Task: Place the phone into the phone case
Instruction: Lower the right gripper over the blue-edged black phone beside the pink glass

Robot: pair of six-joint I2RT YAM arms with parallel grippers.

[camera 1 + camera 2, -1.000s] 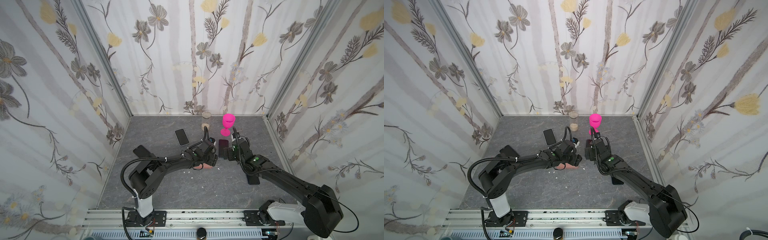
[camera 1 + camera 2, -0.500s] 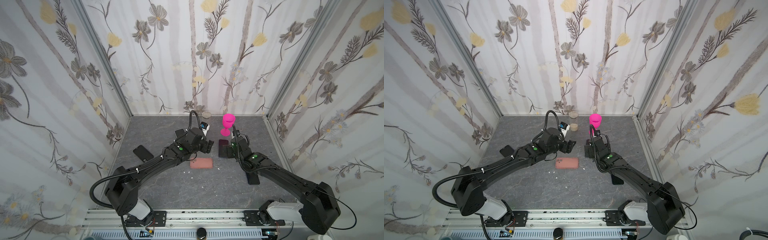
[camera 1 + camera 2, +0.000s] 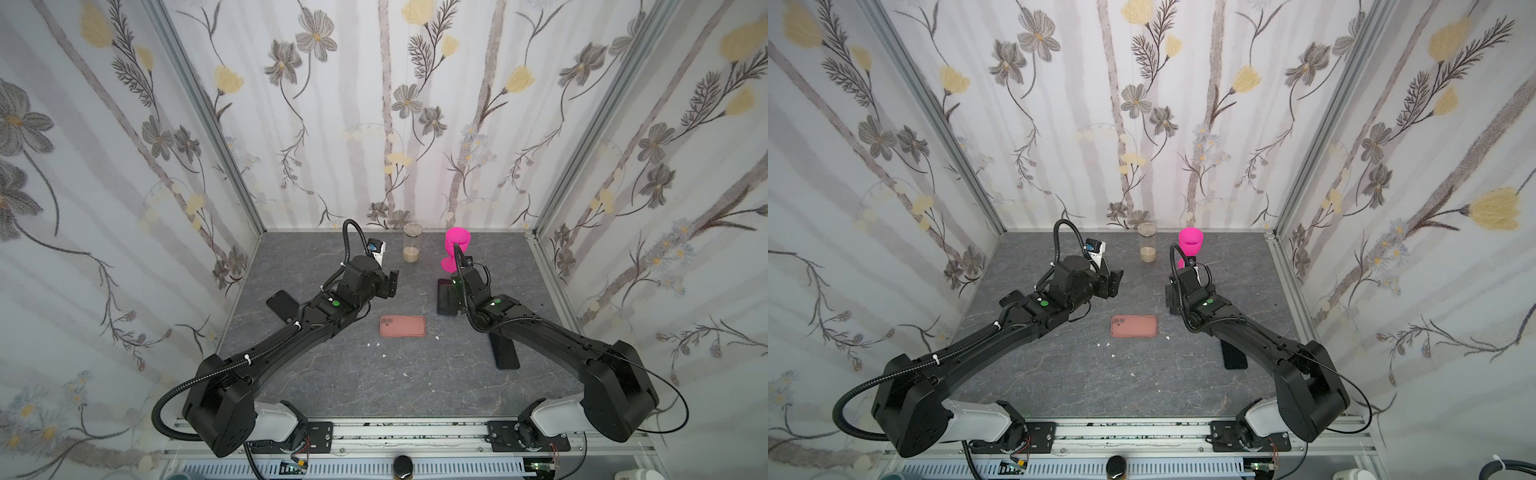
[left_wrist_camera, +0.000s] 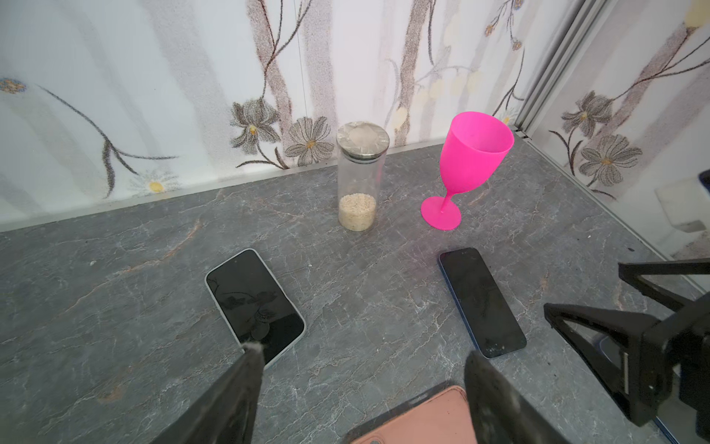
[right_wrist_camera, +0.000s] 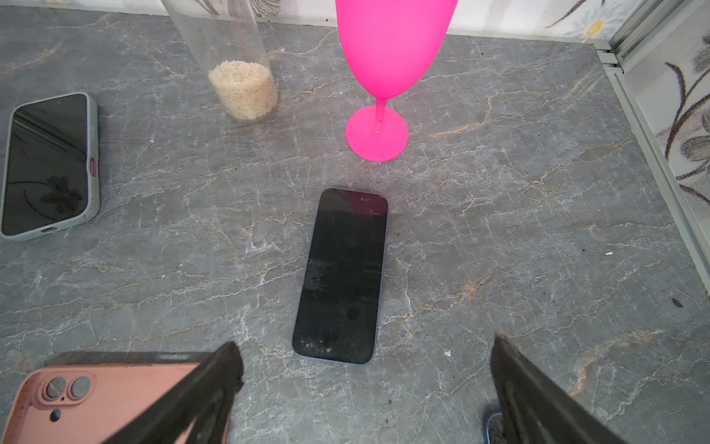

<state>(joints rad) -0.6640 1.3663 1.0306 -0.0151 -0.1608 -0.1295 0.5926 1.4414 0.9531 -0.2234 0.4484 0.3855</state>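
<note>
A salmon-pink phone case (image 3: 402, 325) lies flat, back up, mid-table in both top views, with round camera openings at one end (image 5: 69, 387). A bare phone (image 5: 342, 276) with a dark screen and a blue edge lies face up to the case's right (image 3: 445, 301). My right gripper (image 5: 365, 348) hangs open just short of the phone's near end, holding nothing. My left gripper (image 3: 390, 284) is raised behind the case, open and empty; in the left wrist view the case (image 4: 430, 419) lies below its fingers (image 4: 249, 369).
A second phone in a pale grey-green case (image 4: 255, 303) lies face up beyond the left wrist. A glass jar of grain (image 3: 412, 247) and a pink goblet (image 3: 457, 245) stand at the back. Dark flat slabs lie at the left (image 3: 282, 303) and under the right arm (image 3: 505, 353).
My left gripper has let go of the pink case, lifted off it and swung back toward the rear wall, opening wider. The case stays flat on the table. The right arm barely moved.
</note>
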